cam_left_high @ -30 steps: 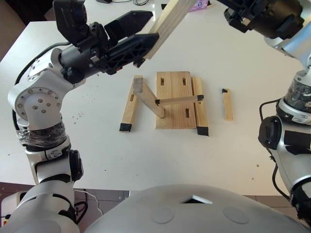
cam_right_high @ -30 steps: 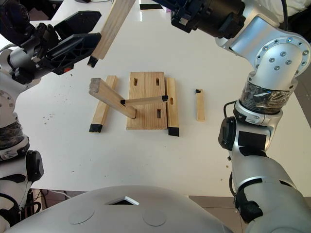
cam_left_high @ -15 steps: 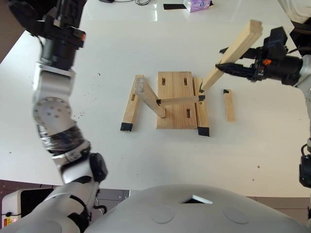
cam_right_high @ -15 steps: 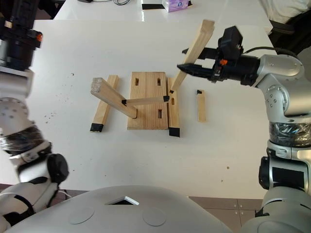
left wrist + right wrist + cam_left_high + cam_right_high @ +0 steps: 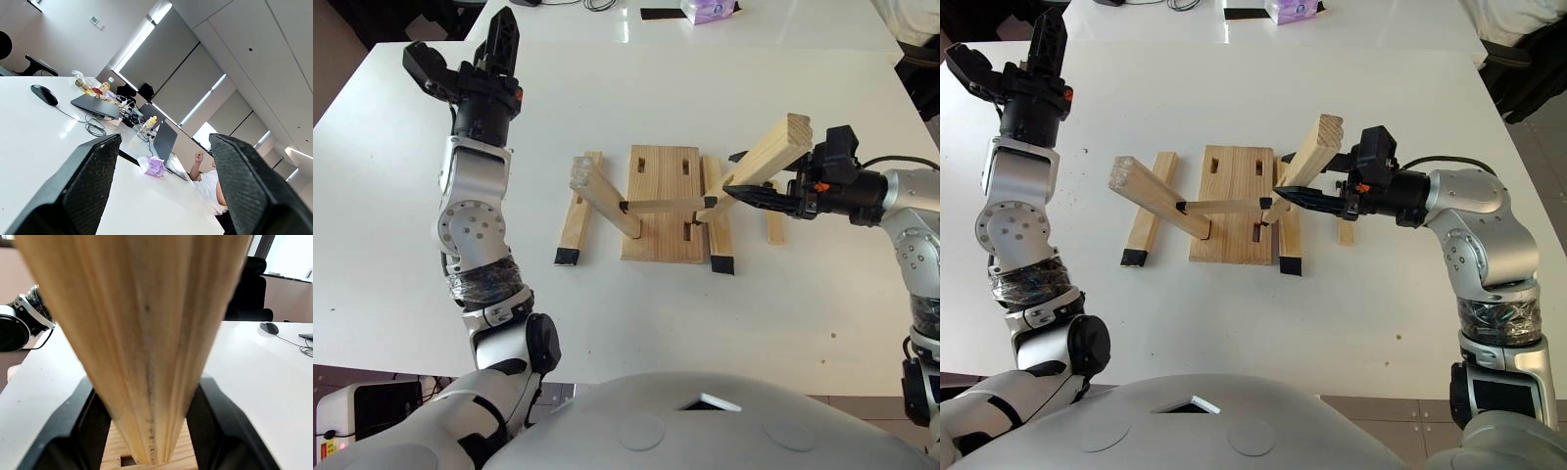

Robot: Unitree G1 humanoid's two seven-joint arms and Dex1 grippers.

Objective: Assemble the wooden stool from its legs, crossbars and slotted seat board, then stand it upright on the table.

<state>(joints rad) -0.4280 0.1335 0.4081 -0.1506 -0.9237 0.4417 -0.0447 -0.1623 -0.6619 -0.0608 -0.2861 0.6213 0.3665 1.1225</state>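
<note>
The slotted seat board (image 5: 661, 162) lies flat mid-table. A tilted leg (image 5: 600, 193) rests on it, joined to a thin crossbar (image 5: 661, 206). My right gripper (image 5: 754, 193) is shut on another leg (image 5: 769, 157), held slanted, whose lower end meets the crossbar's right end at the board. In the right wrist view this leg (image 5: 146, 333) sits between both fingers (image 5: 83, 431). One leg (image 5: 570, 230) lies left of the board and another (image 5: 720, 240) along its right side. My left gripper (image 5: 460, 54) is raised at the far left, open and empty.
A short crossbar (image 5: 775, 227) lies right of the board, partly under my right gripper. A tissue pack (image 5: 707, 10) and a dark strip (image 5: 661, 14) sit at the table's back edge. White table (image 5: 607, 313) stretches in front of the parts.
The leg, high between both grippers a second ago, is now in my right gripper alone and lowered to the crossbar's end. My left arm swung away to the far left.
</note>
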